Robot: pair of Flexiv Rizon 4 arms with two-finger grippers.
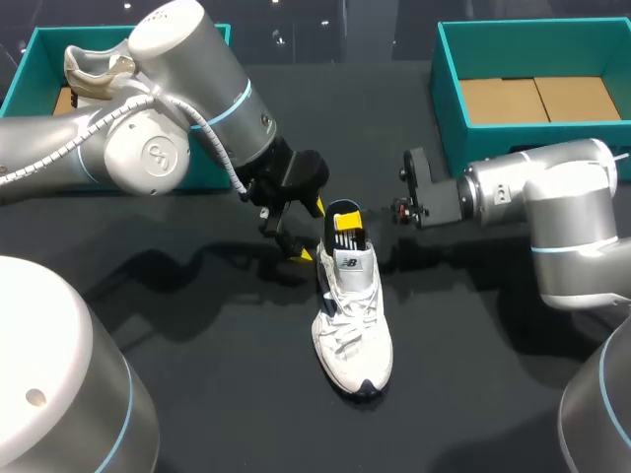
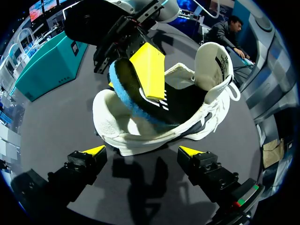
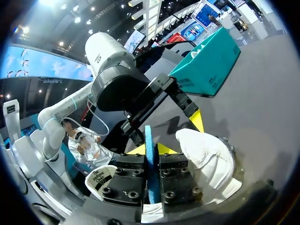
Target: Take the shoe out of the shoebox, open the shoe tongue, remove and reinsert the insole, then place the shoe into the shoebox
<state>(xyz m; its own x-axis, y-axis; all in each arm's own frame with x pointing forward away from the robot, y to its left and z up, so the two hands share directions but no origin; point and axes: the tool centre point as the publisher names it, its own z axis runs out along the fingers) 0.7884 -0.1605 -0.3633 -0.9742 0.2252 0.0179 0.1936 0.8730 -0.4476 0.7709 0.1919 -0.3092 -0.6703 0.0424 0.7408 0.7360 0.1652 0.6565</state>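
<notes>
White shoe (image 1: 352,320) on my table (image 1: 473,394), right gripper (image 3: 149,149) pinching blue insole (image 3: 148,136) at its opening, left gripper (image 2: 144,150) spread wide, empty.

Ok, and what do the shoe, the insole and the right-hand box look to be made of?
Shoe: white, matte, mesh-like fabric with smoother panels, and a fleecy-looking lining at the collar. Insole: likely foam, going by its thick blue edge, which bends, under a dark, fabric-looking top. Box: probably cardboard, with matte teal walls and bare brown flaps on its floor.
</notes>
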